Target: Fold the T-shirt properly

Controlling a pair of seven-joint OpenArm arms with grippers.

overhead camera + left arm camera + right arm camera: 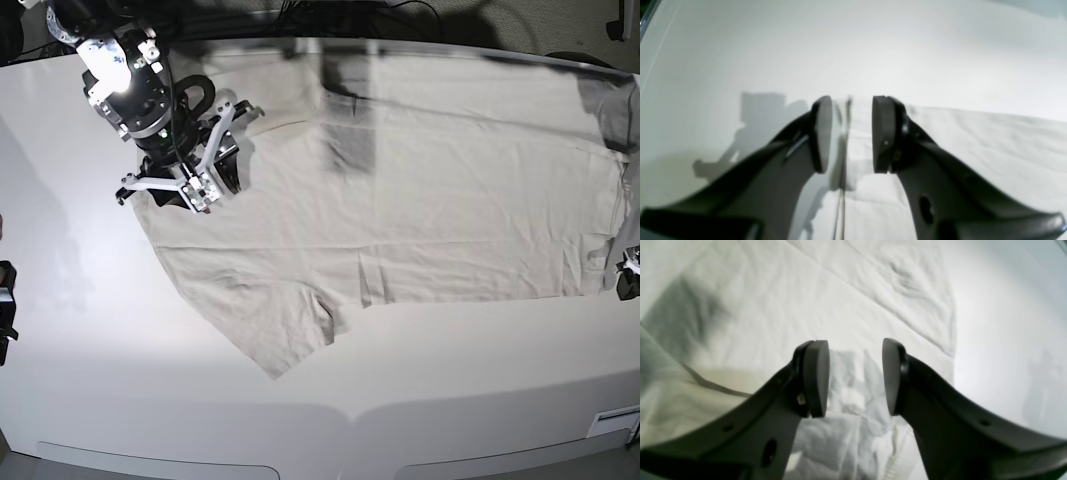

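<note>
Item: one T-shirt point(440, 200), pale beige, lying spread across the upper and middle part of the white tabletop point(420, 400) in the base view, running from the upper left to the right edge of the frame. Condition: mostly flat, lightly wrinkled, with one sleeve point(275, 330) jutting down toward the lower left of centre; a band of fabric along the top edge appears turned over, though whether this is a deliberate fold cannot be told. Progress, as judged: little or nothing of the fold is complete; the body lies open at full width, and the sleeves and the lengthwise folds remain to be done. Right gripper point(205, 150): upper left of the base view, poised over the shirt's left-hand end; in the right wrist view its jaws stand spread, nothing between the pads, with rumpled cloth and a stitched hem point(897, 453) directly below. Left gripper point(851, 133): barely visible at the far right edge of the base view; in the left wrist view its jaws are likewise spread and empty, straddling the shirt's straight edge point(841, 186) at lower centre, fabric to the right, bare table to the left. Neither gripper pinches cloth. Outstanding, as judged: seize both ends of the garment and carry the first fold over.
</note>
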